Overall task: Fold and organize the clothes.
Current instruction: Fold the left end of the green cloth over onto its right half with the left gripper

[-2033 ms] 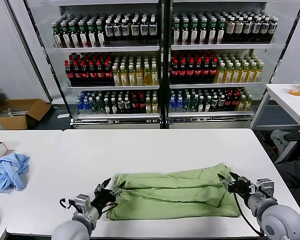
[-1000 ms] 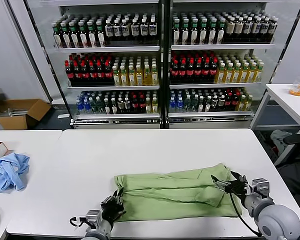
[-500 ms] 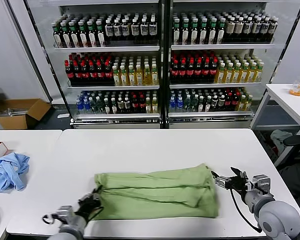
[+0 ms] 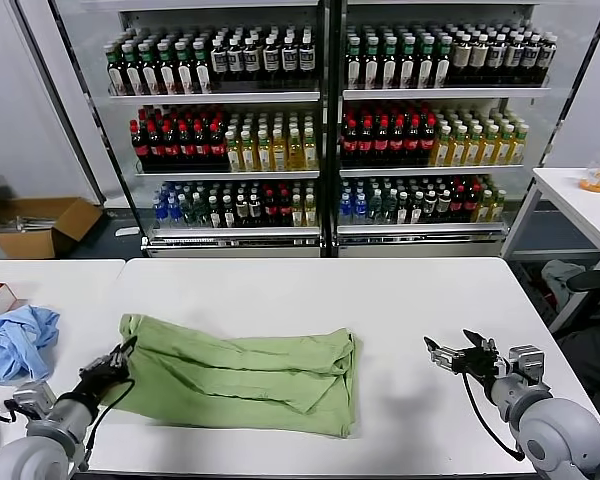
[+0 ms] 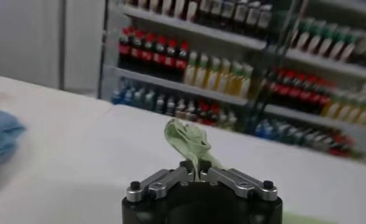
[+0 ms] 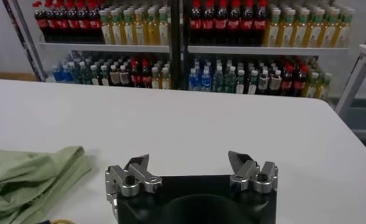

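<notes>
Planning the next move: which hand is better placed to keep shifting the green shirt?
Left. The left hand is shut on the green shirt; the right hand is open, apart from it.

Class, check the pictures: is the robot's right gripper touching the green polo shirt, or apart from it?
Apart. The right wrist view shows the open right gripper over bare white table, with the green polo shirt lying off to one side.

Light green shirt (image 4: 245, 375) is lying folded, hiding collar and checkered print; right wrist view is cutting it off.
</notes>
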### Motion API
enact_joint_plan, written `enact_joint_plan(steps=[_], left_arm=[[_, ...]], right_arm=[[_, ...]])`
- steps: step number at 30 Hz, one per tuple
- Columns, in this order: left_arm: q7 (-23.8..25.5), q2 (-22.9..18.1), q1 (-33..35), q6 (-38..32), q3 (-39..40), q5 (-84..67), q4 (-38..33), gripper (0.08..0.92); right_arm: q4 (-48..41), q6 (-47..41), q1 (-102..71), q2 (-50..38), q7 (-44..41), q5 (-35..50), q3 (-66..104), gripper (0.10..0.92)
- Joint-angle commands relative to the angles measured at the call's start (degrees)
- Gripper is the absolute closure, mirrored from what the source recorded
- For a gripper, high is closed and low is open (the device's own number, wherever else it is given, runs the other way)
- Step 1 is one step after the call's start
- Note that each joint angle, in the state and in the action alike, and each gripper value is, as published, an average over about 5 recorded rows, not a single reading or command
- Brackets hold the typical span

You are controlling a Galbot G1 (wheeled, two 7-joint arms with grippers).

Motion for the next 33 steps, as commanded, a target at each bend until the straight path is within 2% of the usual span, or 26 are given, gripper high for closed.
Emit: enact_joint_plan(steps=[1,8,14,22,28,31,33], left_arm=[[1.49,-4.40,-0.65,4.10,5.54,-20.23,-10.18,0.900],[0.65,-12.72,-4.30,3.65,18.36,-19.08,-7.21,0.900],[0.10,-17.05,-9.41,2.76,25.34,-15.22,-0.63,0.900],[-1.00,-20.17,-15.68,1.86,32.15,-11.24,7.78,0.900],[-0.74,-20.59,-17.10,2.11,35.67,-9.03,9.54,0.900],[-0.59,-20.54,-17.75,2.12,37.21,-8.06,9.71,0.861],[-0.18,-20.17,-18.05,2.35,38.16,-7.01,9.69,0.804]], right_arm=[[0.33,0.01,0.56,0.07,-0.07,-0.17,-0.23,0.203],[-0.20,0.42,0.54,0.00,-0.39,-0.75,-0.38,0.203],[-0.56,0.72,1.01,0.20,-0.69,-1.03,-1.02,0.203],[-1.55,1.00,2.12,0.19,-1.06,-1.01,-1.69,0.203],[-2.39,1.24,2.74,-0.13,-1.26,-0.96,-2.01,0.203],[-2.81,1.32,2.88,-0.30,-1.35,-0.96,-1.95,0.203],[-3.08,1.35,2.95,-0.47,-1.43,-0.95,-1.91,0.203]])
